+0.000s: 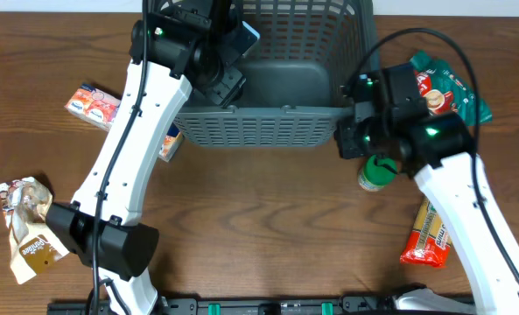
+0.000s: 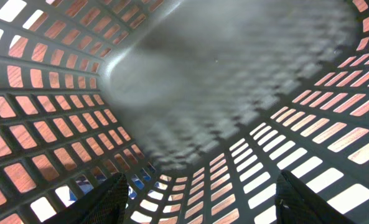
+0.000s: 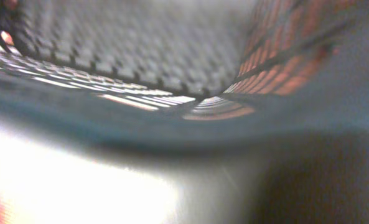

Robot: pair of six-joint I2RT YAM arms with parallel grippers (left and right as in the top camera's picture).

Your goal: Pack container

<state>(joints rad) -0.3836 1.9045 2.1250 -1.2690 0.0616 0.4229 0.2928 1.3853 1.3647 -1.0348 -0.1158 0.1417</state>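
The container (image 1: 259, 122) is a large dark grey lattice basket at the back middle of the table. My left gripper (image 1: 231, 54) is inside it near its left wall. In the left wrist view its fingers (image 2: 203, 194) are part open with nothing between them, above the basket's solid floor (image 2: 228, 87). My right gripper (image 1: 354, 131) is at the basket's front right corner. The right wrist view is badly blurred. It shows only the basket's rim (image 3: 172, 134) very close, and the fingers are not visible.
A snack box (image 1: 93, 105) and a half-hidden packet (image 1: 170, 142) lie left of the basket. A crumpled bag (image 1: 27, 223) is at the front left. A green-lidded jar (image 1: 375, 173), green and red packets (image 1: 447, 87) and a red-yellow packet (image 1: 427, 234) lie on the right.
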